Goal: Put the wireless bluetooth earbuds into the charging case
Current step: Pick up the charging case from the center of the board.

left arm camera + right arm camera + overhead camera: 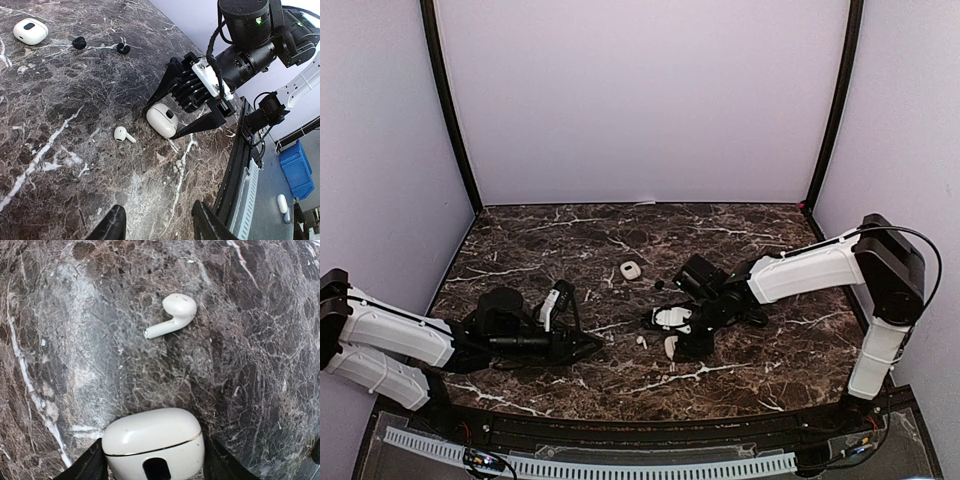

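closing on white charging case [152,437], right end effector [155,463] astride it, white earbud [172,314] just beyond

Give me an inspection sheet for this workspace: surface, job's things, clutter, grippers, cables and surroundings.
Surface: dark veined marble table, no damage seen.
Job's things: white earbud lying loose beside a closed white case; two black earbuds and a second white case farther off.
Clutter: nothing seen.
Grippers: right gripper astride the closed case, grip uncertain; left gripper open, empty.
Cables: black cable looping along the right arm.
Surroundings: lilac walls; blue bin beyond the table edge.
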### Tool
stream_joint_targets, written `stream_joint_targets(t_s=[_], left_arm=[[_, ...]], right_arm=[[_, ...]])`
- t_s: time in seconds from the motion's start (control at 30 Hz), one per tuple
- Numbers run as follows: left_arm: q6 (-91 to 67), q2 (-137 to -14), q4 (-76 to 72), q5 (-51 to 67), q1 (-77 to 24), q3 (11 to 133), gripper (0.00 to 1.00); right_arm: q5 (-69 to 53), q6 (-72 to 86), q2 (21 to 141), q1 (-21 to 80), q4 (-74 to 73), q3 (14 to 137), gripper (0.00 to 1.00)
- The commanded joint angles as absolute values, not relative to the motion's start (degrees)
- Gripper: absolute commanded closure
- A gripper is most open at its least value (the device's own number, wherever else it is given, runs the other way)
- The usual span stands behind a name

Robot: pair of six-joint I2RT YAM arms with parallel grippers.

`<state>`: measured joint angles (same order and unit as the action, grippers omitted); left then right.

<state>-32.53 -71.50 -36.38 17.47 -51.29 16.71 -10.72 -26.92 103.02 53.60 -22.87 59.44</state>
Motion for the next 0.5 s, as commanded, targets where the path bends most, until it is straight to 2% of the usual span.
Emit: stream_joint_targets(t_s=[0.0, 0.13, 0.3, 0.47], left_arm=[[-31.7, -71.4, -36.0, 17.6, -51.5, 16.4, 0.51], [-31.9, -71.2, -35.9, 17.4, -51.5, 16.1, 0.51], [-32.1, -70.1, -35.1, 16.3, -51.5, 16.0, 0.51], [-34.3, -66.6, -33.8, 12.4, -50.5, 15.2, 0.51]], right_arm=[[-12.4, -27.2, 105.1, 53.6, -25.5, 61.9, 0.42], [-11.9, -26.2, 105.0, 53.6, -25.2, 62.3, 0.48], [-12.0, -24.7, 103.3, 53.6, -22.6, 63.3, 0.5], [-11.3, -20.3, 105.8, 54.2, -17.1, 72.2, 0.52]])
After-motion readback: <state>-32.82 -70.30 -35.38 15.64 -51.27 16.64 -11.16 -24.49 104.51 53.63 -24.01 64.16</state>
